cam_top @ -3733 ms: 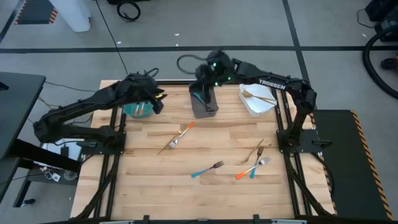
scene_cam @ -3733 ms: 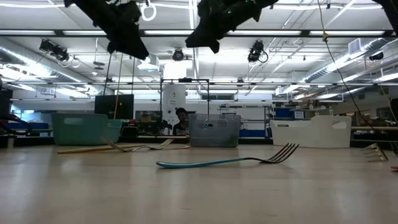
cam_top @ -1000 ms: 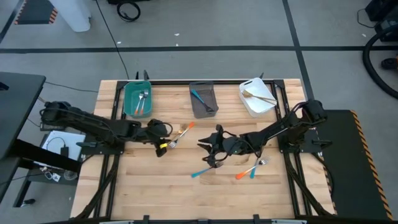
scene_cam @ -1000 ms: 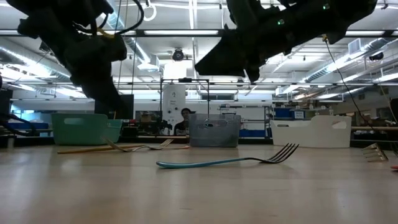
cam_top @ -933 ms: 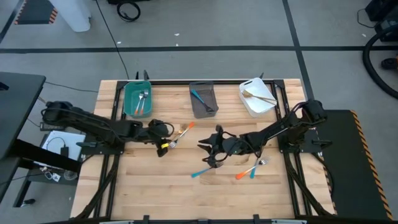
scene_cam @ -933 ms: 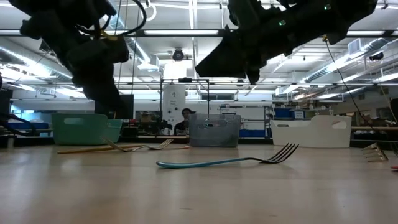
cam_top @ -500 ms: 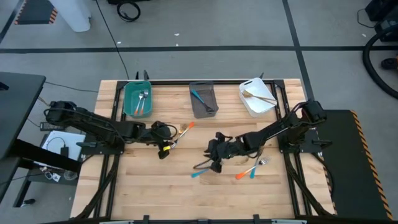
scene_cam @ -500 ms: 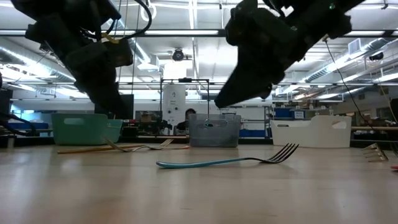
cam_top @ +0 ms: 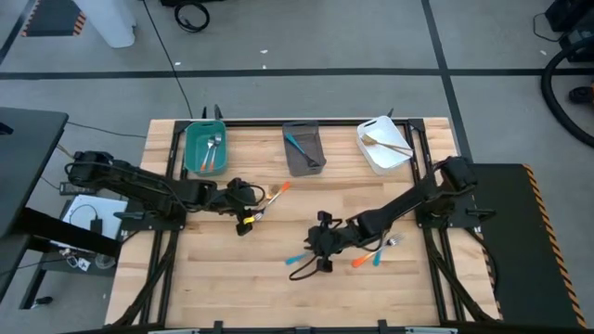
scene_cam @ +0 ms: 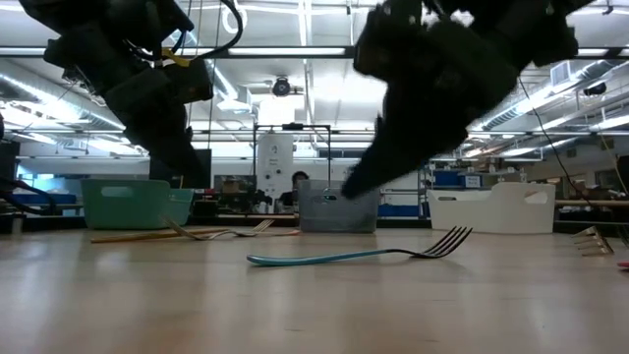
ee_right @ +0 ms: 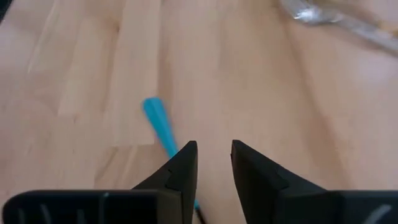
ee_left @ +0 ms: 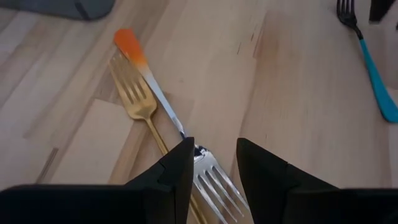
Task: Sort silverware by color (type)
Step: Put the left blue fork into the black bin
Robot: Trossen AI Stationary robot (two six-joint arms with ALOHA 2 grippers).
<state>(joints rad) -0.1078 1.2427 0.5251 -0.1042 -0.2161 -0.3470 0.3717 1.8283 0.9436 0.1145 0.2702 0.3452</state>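
Wooden table [cam_top: 232, 288], slatted top, holds three bins along its far edge and loose forks toward the middle and near right.

Bins, left to right:
- Teal bin [cam_top: 192, 148]: forks with orange handles inside.
- Grey bin [cam_top: 316, 141]: one blue-handled fork inside.
- White bin [cam_top: 371, 153]: two golden utensils inside.

Loose silverware:
- Orange-handled fork [ee_left: 149, 74], left of centre, crossing a golden fork [ee_left: 134, 99]; the two touch.
- Blue-handled fork [scene_cam: 354, 256], near centre, flat on the wood, tines toward the right.
- One orange-handled fork [cam_top: 364, 260] and another blue-handled one just beside it, near right, touching or overlapping; which lies on top cannot be told.

Arms:
- Left gripper [ee_left: 213, 163]: low over the table at left of centre, above the crossed pair. Fingers parted, nothing between them but the silvery tines of the orange-handled fork and the golden fork's handle showing in the gap; no grasp visible.
- Right gripper [ee_right: 214, 163]: low over the centre of the table, directly above the blue-handled fork. Fingers parted, the blue handle passing beneath the left one; not clenched on it.

Background: workshop room beyond the table with ceiling lights; a person [scene_cam: 297, 184] shows far off behind the grey bin.
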